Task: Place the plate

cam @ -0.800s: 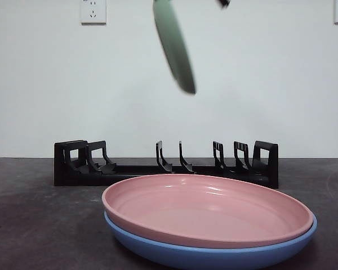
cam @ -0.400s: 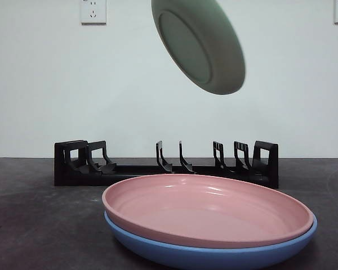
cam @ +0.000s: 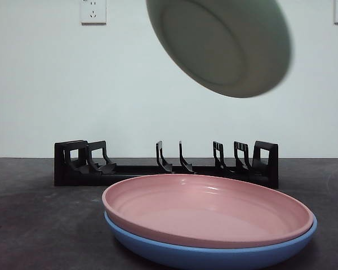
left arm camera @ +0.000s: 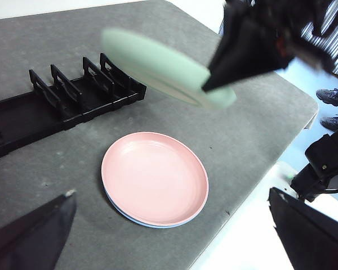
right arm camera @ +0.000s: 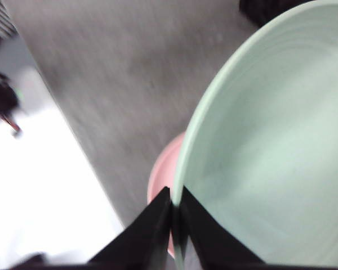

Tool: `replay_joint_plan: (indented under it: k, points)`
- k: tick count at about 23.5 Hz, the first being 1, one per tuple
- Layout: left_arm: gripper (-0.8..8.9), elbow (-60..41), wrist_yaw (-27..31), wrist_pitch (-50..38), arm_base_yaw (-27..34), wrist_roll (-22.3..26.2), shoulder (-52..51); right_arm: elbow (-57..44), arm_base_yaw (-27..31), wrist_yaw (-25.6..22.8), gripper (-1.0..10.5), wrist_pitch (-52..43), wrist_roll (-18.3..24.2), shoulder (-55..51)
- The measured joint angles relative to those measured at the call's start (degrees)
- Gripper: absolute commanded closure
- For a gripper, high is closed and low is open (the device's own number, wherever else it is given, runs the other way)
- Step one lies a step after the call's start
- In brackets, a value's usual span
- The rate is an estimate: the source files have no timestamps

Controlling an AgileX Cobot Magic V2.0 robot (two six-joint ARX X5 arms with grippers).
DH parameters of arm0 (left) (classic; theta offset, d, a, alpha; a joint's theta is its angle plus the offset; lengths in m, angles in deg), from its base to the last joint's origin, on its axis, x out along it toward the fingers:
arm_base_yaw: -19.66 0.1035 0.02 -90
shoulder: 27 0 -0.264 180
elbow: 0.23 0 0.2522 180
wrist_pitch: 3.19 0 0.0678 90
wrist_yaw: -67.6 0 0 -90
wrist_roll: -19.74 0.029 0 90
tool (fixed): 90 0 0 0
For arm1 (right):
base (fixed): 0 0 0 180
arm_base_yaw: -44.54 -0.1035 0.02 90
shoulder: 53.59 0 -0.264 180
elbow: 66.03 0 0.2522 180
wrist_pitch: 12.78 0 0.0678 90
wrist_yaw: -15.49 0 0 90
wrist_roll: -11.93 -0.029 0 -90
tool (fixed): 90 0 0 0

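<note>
My right gripper (right arm camera: 173,211) is shut on the rim of a pale green plate (right arm camera: 270,146). It holds the plate high in the air, tilted, with its underside toward the front view (cam: 219,45). The left wrist view shows the plate (left arm camera: 163,70) and the right gripper (left arm camera: 214,79) above the table, by the right end of the black dish rack (left arm camera: 62,98). The rack (cam: 166,163) stands empty at the back. My left gripper (left arm camera: 169,236) is open and empty, high above the table's near side.
A pink plate (cam: 208,211) lies on a blue plate (cam: 214,256) at the table's front, also seen in the left wrist view (left arm camera: 155,177). The table's edge (left arm camera: 259,180) is close beside them.
The green plate has turned from edge-on to showing its underside, and has come lower and to the right in the front view.
</note>
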Motion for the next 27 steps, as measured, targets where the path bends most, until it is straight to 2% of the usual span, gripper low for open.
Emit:
replay_joint_plan:
  k: [9, 15, 19, 27]
  points:
    - [2.55, 0.0, 0.0, -0.02, 0.0, 0.0, 0.0, -9.31, -10.95, -11.32, 9.4, -0.83, -2.12, -0.96]
    - [2.55, 0.0, 0.0, -0.02, 0.0, 0.0, 0.0, -19.39, -17.16, -15.96, 9.4, -7.98, -7.26, -0.96]
    - [2.55, 0.0, 0.0, 0.0, 0.0, 0.0, 0.0, -25.66, -18.6, -18.62, 9.4, -12.28, -9.66, -0.76]
    - [2.55, 0.0, 0.0, 0.0, 0.0, -0.22, 0.0, -27.87, -21.16, -23.12, 9.4, -17.42, -9.6, 7.41]
